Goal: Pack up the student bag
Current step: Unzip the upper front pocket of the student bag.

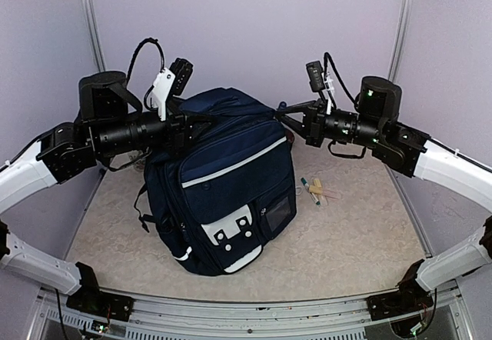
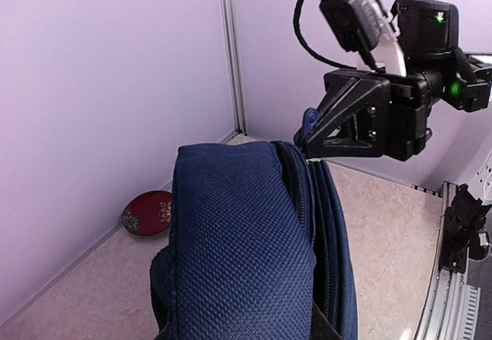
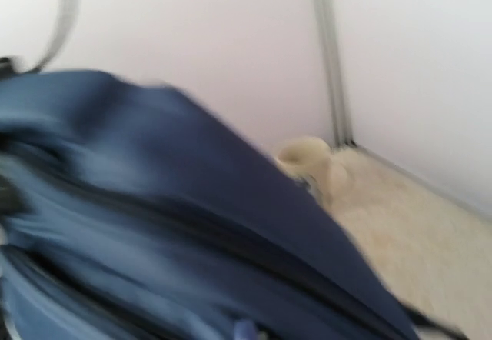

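The student bag [image 1: 231, 178], a navy backpack with a white dotted patch and thin white stripes, stands upright mid-table. My left gripper [image 1: 187, 125] is at its top left, shut on a fold of the bag's top fabric [image 2: 238, 248]. That fold fills the left wrist view between the dark fingers [image 2: 323, 328]. My right gripper [image 1: 286, 115] is at the bag's top right corner. In the left wrist view the right gripper [image 2: 306, 138] is shut on a small blue zipper pull [image 2: 310, 119]. The right wrist view is blurred and shows mostly the bag's blue cloth [image 3: 154, 201].
Markers and flat wooden sticks [image 1: 317, 191] lie on the table just right of the bag. A red patterned dish [image 2: 147, 213] lies by the back wall behind the bag. A cream cup-like object [image 3: 305, 157] sits near the back corner. Walls stand close on three sides.
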Motion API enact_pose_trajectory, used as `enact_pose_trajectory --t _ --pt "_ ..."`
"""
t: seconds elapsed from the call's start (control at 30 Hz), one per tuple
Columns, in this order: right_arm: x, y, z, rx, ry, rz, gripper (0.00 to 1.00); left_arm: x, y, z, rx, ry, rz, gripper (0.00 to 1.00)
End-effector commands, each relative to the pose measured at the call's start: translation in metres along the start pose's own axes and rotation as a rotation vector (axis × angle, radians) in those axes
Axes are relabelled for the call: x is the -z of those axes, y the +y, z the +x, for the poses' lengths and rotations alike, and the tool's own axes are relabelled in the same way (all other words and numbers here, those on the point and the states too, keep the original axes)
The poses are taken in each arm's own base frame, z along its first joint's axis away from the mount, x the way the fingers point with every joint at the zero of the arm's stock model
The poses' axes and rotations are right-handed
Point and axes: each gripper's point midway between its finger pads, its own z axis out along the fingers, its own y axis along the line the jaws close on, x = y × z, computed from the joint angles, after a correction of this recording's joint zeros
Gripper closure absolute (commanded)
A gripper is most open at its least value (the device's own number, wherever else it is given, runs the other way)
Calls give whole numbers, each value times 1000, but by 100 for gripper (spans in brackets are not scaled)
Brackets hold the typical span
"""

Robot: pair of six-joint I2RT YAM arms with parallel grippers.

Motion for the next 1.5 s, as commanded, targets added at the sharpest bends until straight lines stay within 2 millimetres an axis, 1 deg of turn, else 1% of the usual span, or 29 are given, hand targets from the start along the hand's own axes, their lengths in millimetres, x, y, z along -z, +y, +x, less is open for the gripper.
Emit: enact_pose_trajectory --t 0.0,0.07,0.13,0.23,0.3,0.37,0.57,0.8,0.87,0.93,1.07,1.13,1.2,1.23,1.33,1.4,1.43,1.47 --pt "42 -54 -28 -130 -172 207 100 35 -18 -32 -28 -129 -1 100" --pt "51 -66 -14 -200 -165 236 100 46 -24 -44 -61 -170 -29 100" --pt "56 -74 0 -269 -163 246 100 56 -26 -57 -75 -212 -47 100" --pt "57 -82 26 -347 -140 247 100 70 -29 -71 -72 -277 -46 100" --pt "56 -88 51 -406 -108 254 100 77 -33 -78 -69 -311 -36 100" --pt "55 -91 66 -450 -95 246 100 80 -34 -82 -68 -330 -38 100" --pt "43 -89 102 -583 -35 181 100 89 -37 -94 -51 -396 -52 100" --pt "37 -101 155 -669 46 232 100 92 -40 -100 -44 -429 -42 100" --pt "35 -101 166 -702 64 221 100 95 -40 -102 -42 -439 -35 100" --pt "31 -98 170 -710 77 214 100 97 -38 -104 -39 -444 -41 100" --pt "26 -98 171 -677 94 239 100 103 -37 -107 -31 -462 -38 100" --pt "26 -104 173 -648 103 272 100 107 -38 -110 -24 -485 -31 100" --pt "29 -115 177 -610 122 342 100 114 -34 -115 -18 -515 -41 100" --pt "30 -118 175 -585 121 360 100 119 -32 -119 -16 -531 -53 100" --pt "26 -120 151 -508 96 361 100 125 -25 -125 -25 -549 -86 100" --pt "19 -116 131 -449 87 326 100 124 -25 -130 -49 -547 -94 100" --pt "15 -112 123 -418 94 297 98 122 -26 -132 -63 -540 -98 100" --pt "11 -109 112 -376 101 273 85 117 -26 -133 -83 -522 -104 100"
